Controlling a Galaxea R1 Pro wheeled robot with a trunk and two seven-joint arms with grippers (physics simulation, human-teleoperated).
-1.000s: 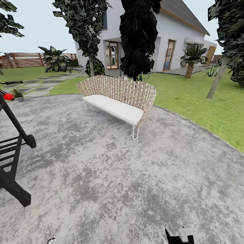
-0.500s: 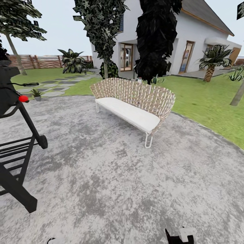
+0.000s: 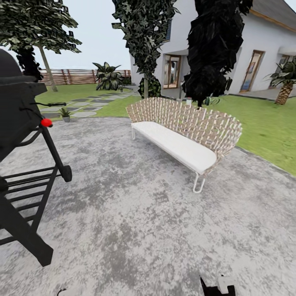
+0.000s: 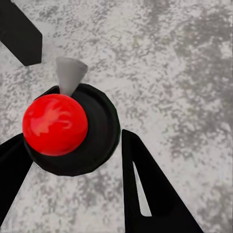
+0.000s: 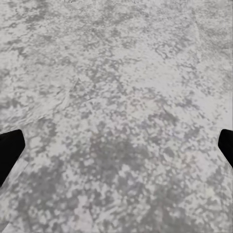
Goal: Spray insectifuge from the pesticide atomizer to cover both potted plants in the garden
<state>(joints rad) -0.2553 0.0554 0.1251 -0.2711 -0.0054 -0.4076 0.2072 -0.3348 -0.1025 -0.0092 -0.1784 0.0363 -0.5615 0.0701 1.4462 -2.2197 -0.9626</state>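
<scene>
One potted plant (image 3: 65,112), a small green rosette in a grey pot, stands far off at the patio's back left edge by the stepping stones (image 3: 84,107). The pesticide atomizer is in my left gripper. In the left wrist view my left gripper (image 4: 73,194) holds it, its black fingers (image 4: 145,194) over the grey paving, with a red ball (image 4: 55,124) on a black round part between them. My right gripper (image 5: 116,145) is open, with only paving between its fingertips (image 5: 9,153). A bit of my right arm (image 3: 218,285) shows at the head view's lower edge.
A black barbecue grill (image 3: 24,156) with a red knob (image 3: 46,122) stands close on the left. A woven bench (image 3: 185,131) with a white cushion sits mid-patio. Lawn (image 3: 263,127), dark trees (image 3: 213,45), a white house (image 3: 246,61) and a brown fence (image 3: 78,76) lie behind.
The head camera has turned left, so the bench and house slid to the right in the picture and the grill has come much further into view. The grippers look unchanged.
</scene>
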